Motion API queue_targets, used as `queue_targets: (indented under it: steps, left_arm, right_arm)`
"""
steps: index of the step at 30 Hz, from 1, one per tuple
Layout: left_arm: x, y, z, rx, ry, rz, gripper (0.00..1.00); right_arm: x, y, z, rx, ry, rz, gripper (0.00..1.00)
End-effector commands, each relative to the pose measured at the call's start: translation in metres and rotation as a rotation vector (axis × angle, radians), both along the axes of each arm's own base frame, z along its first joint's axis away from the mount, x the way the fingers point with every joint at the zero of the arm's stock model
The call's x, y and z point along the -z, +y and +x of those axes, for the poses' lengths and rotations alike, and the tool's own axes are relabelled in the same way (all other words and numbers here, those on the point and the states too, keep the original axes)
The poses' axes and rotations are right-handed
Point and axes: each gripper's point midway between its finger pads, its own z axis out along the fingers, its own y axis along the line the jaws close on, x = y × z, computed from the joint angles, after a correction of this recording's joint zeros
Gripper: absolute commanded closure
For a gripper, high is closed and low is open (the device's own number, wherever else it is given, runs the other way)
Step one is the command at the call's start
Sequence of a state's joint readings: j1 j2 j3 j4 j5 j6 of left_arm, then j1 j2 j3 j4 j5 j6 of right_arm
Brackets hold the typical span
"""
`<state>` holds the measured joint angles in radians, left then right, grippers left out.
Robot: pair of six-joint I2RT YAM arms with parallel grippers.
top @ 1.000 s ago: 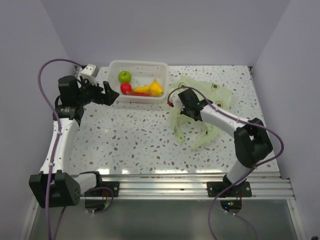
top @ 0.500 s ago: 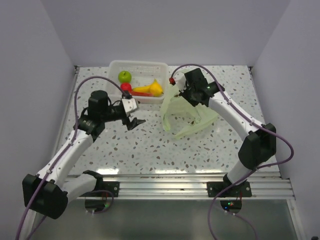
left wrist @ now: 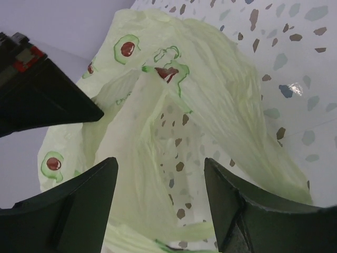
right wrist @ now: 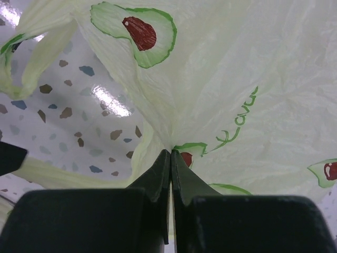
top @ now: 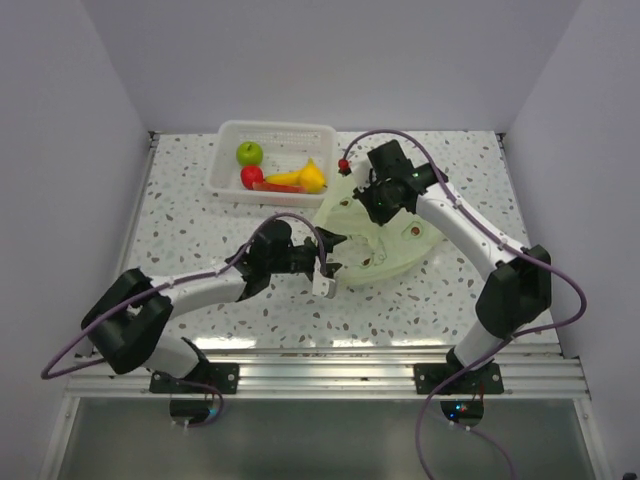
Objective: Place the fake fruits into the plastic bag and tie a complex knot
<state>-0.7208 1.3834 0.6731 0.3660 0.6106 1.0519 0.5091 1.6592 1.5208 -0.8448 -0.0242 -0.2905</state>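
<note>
The pale green plastic bag (top: 392, 243) lies spread on the table right of centre, printed with avocado halves. My right gripper (top: 373, 200) is shut on a pinch of its far edge (right wrist: 171, 153) and holds that edge up. My left gripper (top: 334, 252) is at the bag's near left edge. Its jaws stand open (left wrist: 160, 182) with a fold of bag film (left wrist: 142, 158) between the fingers, not clamped. The fake fruits lie in the basket: a green apple (top: 249, 153), a small red round fruit (top: 252, 175), a yellow banana, a yellow pear-shaped fruit and a red-orange elongated piece (top: 281, 188). No knot shows.
The clear-white plastic basket (top: 295, 133) stands at the back, left of the bag. The right arm's black gripper body (left wrist: 37, 97) shows at the upper left of the left wrist view. Grey walls close in the speckled table (top: 200, 220) on three sides.
My left arm has swung from beside the basket down across the table to the bag's near edge. My right gripper took the bag's far edge, lifted it back, and the bag spread out.
</note>
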Motion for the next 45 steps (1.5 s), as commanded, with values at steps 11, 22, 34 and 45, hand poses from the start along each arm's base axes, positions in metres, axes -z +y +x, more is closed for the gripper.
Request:
queue_targets:
  steps: [11,22,34,45]
  left_arm:
    - [0.012,-0.067,0.067,0.01,-0.303,-0.107,0.29]
    - [0.075,-0.078,0.067,0.152,-0.238,0.111,0.88]
    - [0.1,-0.037,0.06,0.201,-0.096,0.276,1.0]
    - [0.021,-0.015,0.029,0.158,0.135,0.159,0.41]
  right_arm:
    - [-0.006,-0.003,-0.017,0.073,0.103,0.125,1.0]
    - [-0.042,-0.043,0.012,0.187,0.023,0.173,1.0]
    - [-0.069,-0.052,0.022,0.24,-0.059,0.245,1.0]
    - [-0.043,-0.049,0.01,0.219,-0.006,0.251,1.0]
